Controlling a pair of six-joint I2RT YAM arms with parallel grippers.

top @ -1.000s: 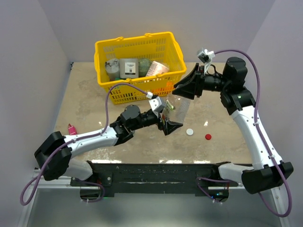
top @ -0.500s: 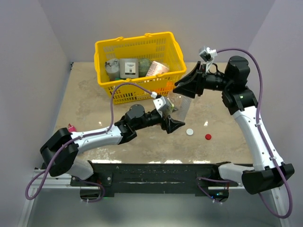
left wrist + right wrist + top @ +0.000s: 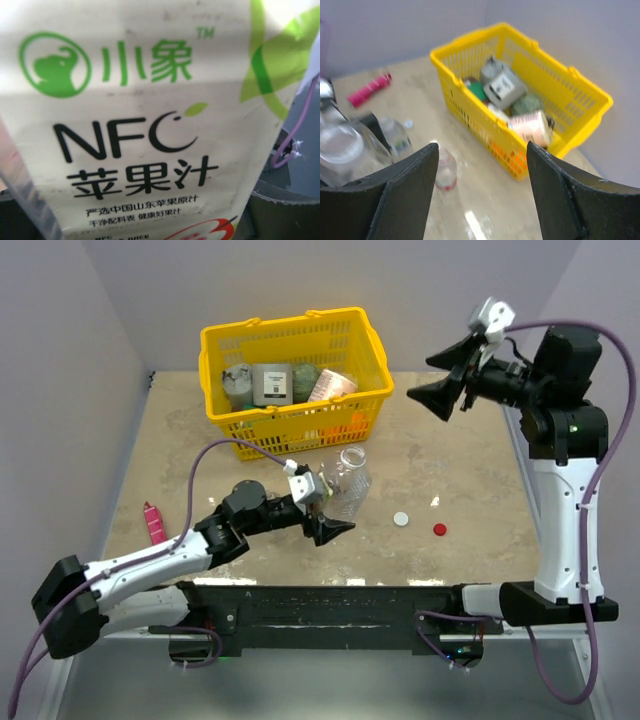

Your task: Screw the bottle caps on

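Observation:
A clear open-mouthed bottle (image 3: pixel 349 480) stands tilted against my left gripper (image 3: pixel 335 523), which is shut on it. The left wrist view is filled by its white label with green print (image 3: pixel 135 125), and my fingers are hidden there. A white cap (image 3: pixel 401 519) and a red cap (image 3: pixel 439 530) lie on the table to the bottle's right. My right gripper (image 3: pixel 425 380) is raised high at the back right, open and empty. In its wrist view I see a big clear bottle (image 3: pixel 342 150), a short bottle (image 3: pixel 397 137) and a red-labelled bottle (image 3: pixel 445 170).
A yellow basket (image 3: pixel 215 340) of jars and packets stands at the back centre, also seen in the right wrist view (image 3: pixel 580 85). A pink tube (image 3: pixel 153 523) lies at the left, also seen in the right wrist view (image 3: pixel 370 89). Grey walls close in the table.
My right gripper has let go of the clear bottle, risen and pulled back to the right. My left arm has drawn back leftwards and toward the near edge with the bottle.

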